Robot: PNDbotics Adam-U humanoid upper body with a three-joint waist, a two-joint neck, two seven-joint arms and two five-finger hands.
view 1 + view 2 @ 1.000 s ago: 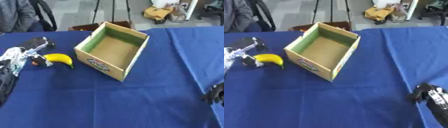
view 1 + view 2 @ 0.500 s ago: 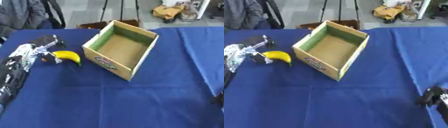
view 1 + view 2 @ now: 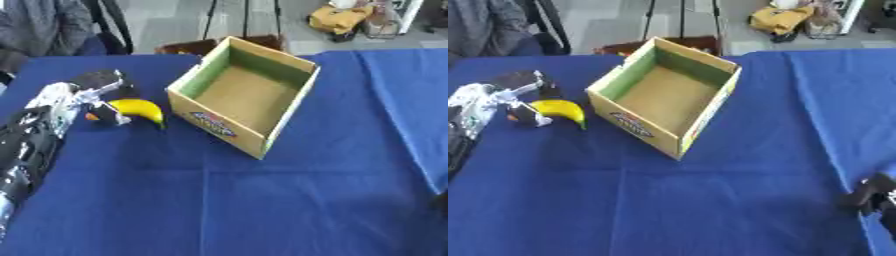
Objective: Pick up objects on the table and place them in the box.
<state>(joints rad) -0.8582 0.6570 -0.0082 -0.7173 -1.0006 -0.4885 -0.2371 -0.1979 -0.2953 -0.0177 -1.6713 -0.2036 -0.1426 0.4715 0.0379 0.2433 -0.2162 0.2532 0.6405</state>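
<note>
A yellow banana (image 3: 138, 109) lies on the blue tablecloth (image 3: 219, 200), left of an open cardboard box (image 3: 248, 93) with green inner walls and nothing inside. My left hand (image 3: 63, 98) comes in from the lower left and sits right beside the banana's left end. Its fingers are spread: one dark fingertip (image 3: 101, 115) touches that end of the banana and another (image 3: 98, 80) points past it. Only a dark part of my right hand (image 3: 875, 196) shows, low at the right edge.
A second blue cloth (image 3: 411, 100) overlaps the table on the right and makes a fold. Beyond the far edge are a seated person in grey (image 3: 39, 27), tripod legs (image 3: 247, 20) and a yellow bag (image 3: 339, 17) on the floor.
The whole picture has shifted, so the camera moved. My left hand stays at the banana's left end, and the banana and box keep their places on the cloth.
</note>
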